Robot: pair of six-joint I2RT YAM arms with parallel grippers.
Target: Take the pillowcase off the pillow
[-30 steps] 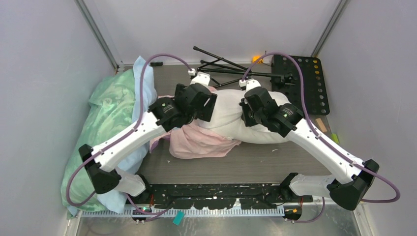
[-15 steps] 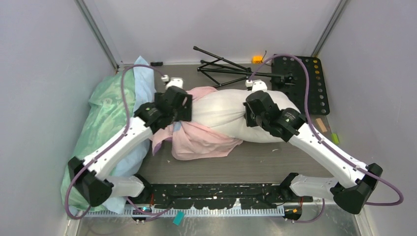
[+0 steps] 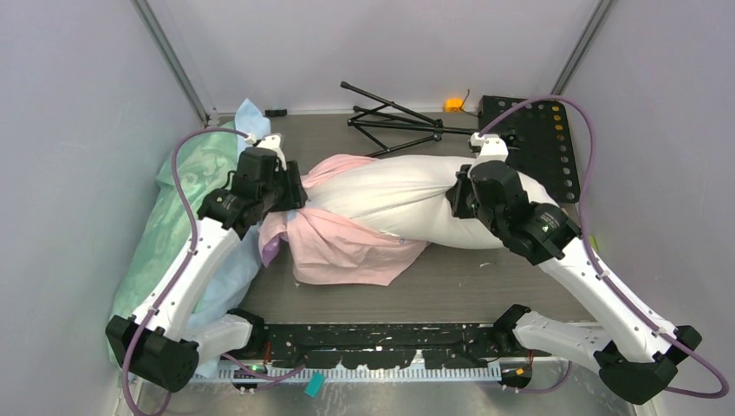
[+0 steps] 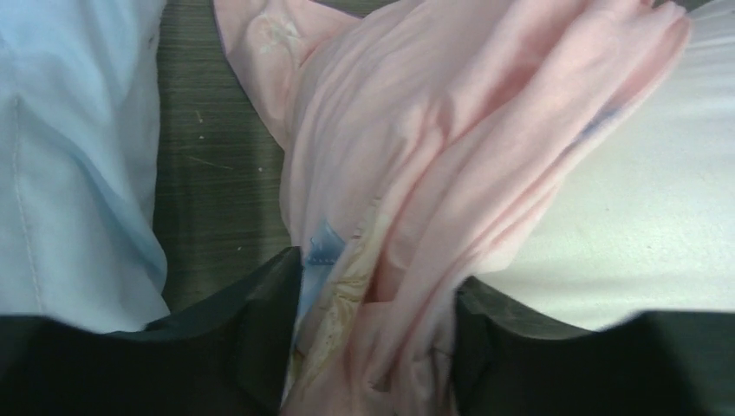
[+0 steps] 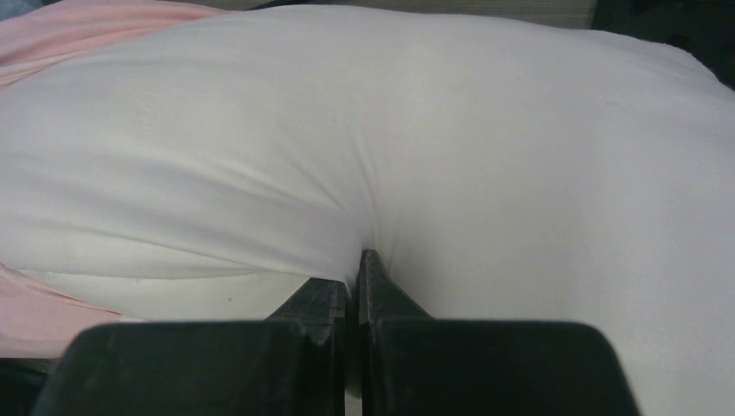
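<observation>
Pinching a small fold of the pillow (image 5: 451, 156), the right gripper (image 5: 357, 277) has its jaws closed almost together, and creases fan out from the bite. The left gripper (image 4: 373, 347) stands at a middling width around a thick bunch of the pillowcase (image 4: 451, 156). The pink cloth fills the gap and touches both fingers, but they are still closing on it, so it isn't held yet.

From above, the white pillow lies across the middle of the table (image 3: 485, 282), drawn long between the two grippers. The pillowcase covers only its left end and spills forward in a loose pink sheet on the table. Light blue bedding (image 4: 69, 156) lies just beside it on the left.

Both things look light and very soft. The thin cloth probably folds and slides easily, so several gathered layers give the surest hold, taken at the bunched hem rather than a single edge. The pillow is plump and yields under the fingers. A shallow pinch of its skin may slip or stretch, so a deeper bite near the right end would likely anchor it better.
</observation>
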